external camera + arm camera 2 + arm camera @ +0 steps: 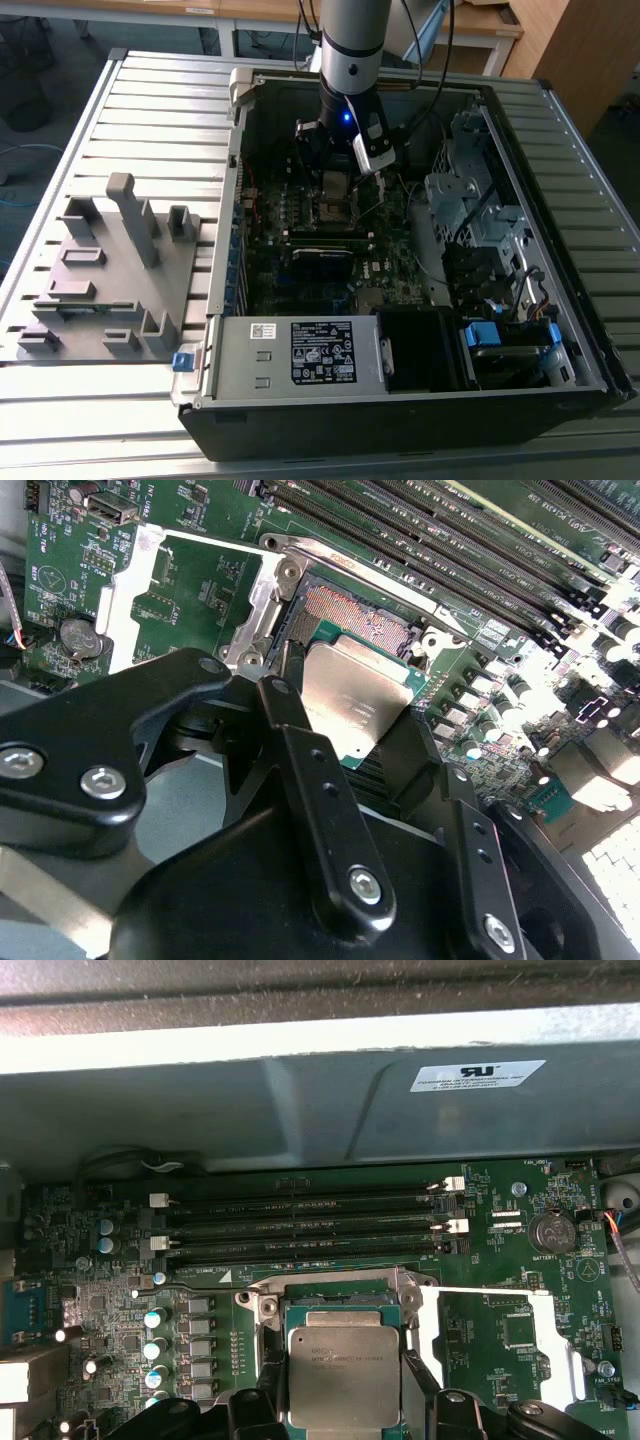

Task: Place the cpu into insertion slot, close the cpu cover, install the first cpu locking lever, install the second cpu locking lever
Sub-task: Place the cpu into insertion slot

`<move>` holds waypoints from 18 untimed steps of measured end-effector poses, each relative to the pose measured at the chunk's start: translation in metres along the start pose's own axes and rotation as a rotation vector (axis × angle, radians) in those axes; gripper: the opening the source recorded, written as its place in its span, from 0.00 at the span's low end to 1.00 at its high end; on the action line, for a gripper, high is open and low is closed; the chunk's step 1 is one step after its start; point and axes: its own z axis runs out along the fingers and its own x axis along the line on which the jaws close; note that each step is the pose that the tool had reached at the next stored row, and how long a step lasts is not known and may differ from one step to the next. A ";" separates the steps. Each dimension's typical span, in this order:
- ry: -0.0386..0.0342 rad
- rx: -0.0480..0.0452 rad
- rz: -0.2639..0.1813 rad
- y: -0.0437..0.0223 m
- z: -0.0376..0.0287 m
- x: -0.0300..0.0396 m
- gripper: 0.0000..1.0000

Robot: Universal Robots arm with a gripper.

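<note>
Clamps the cpu [343,1360] on two opposite edges between the black fingers of the gripper [345,1390]. Holds it directly over the insertion slot [362,620], hiding part of the pin field; cannot tell whether seated. Sits deep inside the open computer case [400,430].

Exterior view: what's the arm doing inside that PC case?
The arm reaches into the open computer case, its gripper shut on the cpu by two opposite edges. The chip sits right over the insertion slot. The slot's gold contacts show past one edge, so it doesn't look seated yet.
</note>
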 end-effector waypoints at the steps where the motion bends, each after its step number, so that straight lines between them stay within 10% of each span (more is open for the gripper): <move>1: 0.0000 0.0000 0.000 0.0000 0.0000 0.0000 0.54; 18: -0.0032 0.0003 0.035 0.0000 0.0002 0.0000 0.54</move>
